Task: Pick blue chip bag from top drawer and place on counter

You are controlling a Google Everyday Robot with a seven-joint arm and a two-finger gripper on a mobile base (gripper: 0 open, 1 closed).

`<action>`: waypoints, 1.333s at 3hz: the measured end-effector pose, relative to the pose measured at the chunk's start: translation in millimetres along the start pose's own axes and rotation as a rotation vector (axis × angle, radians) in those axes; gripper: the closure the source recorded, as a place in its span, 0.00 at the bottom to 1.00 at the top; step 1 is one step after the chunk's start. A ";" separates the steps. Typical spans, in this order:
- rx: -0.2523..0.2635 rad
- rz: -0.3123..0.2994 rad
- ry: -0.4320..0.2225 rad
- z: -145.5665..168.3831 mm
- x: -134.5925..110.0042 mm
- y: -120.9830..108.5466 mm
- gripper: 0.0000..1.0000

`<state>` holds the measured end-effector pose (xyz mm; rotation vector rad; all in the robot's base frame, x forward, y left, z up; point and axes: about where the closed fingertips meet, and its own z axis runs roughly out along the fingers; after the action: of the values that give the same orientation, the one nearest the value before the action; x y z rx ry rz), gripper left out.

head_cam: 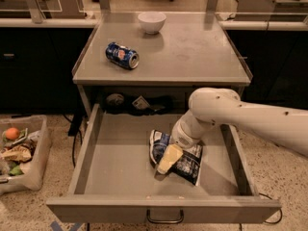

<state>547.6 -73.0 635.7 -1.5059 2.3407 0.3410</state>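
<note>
The blue chip bag (185, 161) lies crumpled on the flat bottom of the open top drawer (120, 162), right of its middle. My gripper (167, 160) reaches down from the white arm (226, 114) on the right. Its cream-coloured tip rests on the left part of the bag and hides the bag's middle. The counter (192, 52) is the grey table top directly above the drawer. The drawer's dark wire handle (165, 219) shows on its front.
A blue soda can (122, 55) lies on its side on the counter's left part. A white bowl (151, 21) stands at the counter's back. Dark items (139, 103) sit at the drawer's rear. A bin of scraps (19, 150) is on the floor at left.
</note>
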 end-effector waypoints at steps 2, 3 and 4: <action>-0.035 -0.025 0.036 38.4 -14.8 1.9 0.16; -0.035 -0.025 0.036 38.4 -14.8 1.9 0.40; -0.035 -0.024 0.036 38.4 -14.9 2.0 0.63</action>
<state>557.2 -45.4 606.7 -1.5679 2.3535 0.3533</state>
